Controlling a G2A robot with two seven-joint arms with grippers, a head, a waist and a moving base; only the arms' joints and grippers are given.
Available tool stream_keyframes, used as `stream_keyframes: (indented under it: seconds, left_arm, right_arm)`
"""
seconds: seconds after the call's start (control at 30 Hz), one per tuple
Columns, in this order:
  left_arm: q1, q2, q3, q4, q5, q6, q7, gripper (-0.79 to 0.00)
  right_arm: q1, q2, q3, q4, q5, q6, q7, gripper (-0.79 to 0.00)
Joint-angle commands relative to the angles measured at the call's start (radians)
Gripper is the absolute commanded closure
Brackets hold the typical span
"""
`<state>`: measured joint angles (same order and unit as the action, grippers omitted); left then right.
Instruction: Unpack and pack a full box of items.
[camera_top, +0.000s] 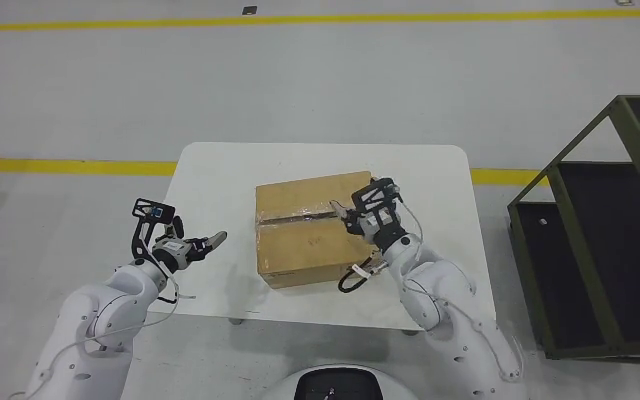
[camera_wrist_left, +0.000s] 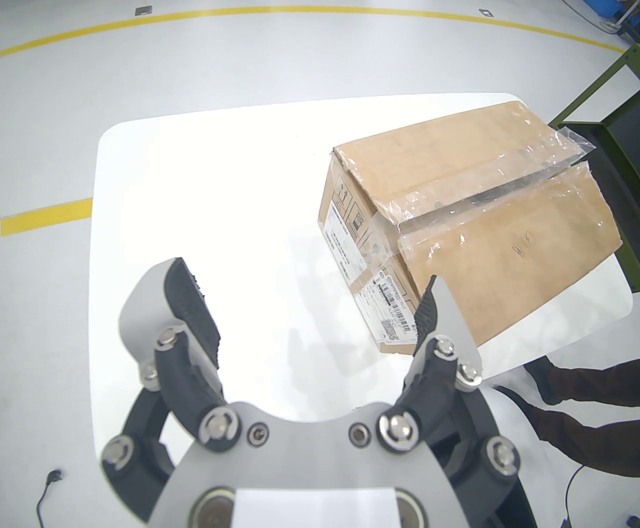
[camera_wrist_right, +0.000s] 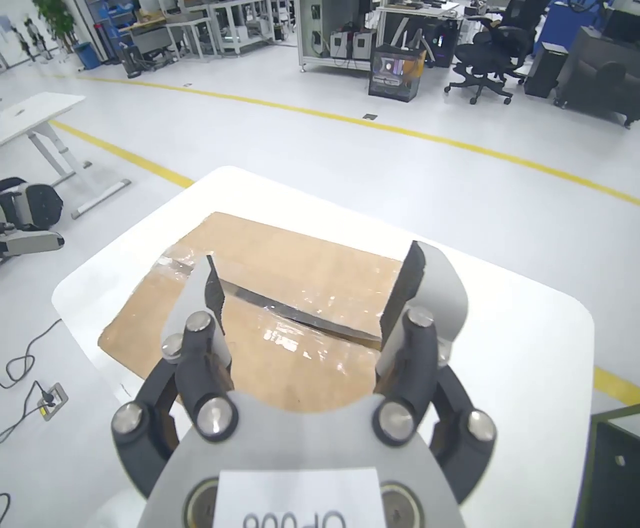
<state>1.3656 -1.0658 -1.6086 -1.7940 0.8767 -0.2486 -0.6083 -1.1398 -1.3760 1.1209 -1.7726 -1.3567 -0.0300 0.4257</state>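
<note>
Box (camera_top: 313, 228) taped closed; right hand (camera_top: 346, 216) spread wide, empty, over its top; left hand (camera_top: 212, 243) gaping, empty, apart.

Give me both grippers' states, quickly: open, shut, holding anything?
Left gripper: open, empty, over the white table beside the taped brown cardboard box.
Right gripper: open, empty, over that box's taped seam.

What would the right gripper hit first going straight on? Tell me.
Most likely the cardboard box, at the taped seam on its top; the right gripper hangs open over it, depth unclear.
</note>
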Motion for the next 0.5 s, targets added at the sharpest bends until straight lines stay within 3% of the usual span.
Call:
stream_keyframes:
  seconds: [0.0,0.27,0.47]
  left_arm:
    - [0.0,0.0,0.0,0.0,0.0,0.0,0.0,-0.785]
    - [0.0,0.0,0.0,0.0,0.0,0.0,0.0,-0.785]
    - [0.0,0.0,0.0,0.0,0.0,0.0,0.0,-0.785]
  right_arm:
    - [0.044,-0.013,-0.049,0.09,0.016,0.041,-0.033,0.0]
    - [0.163,-0.049,-0.104,0.346,0.058,0.14,-0.092,0.0]
    - [0.166,-0.06,-0.111,0.416,0.087,0.166,-0.094,0.0]
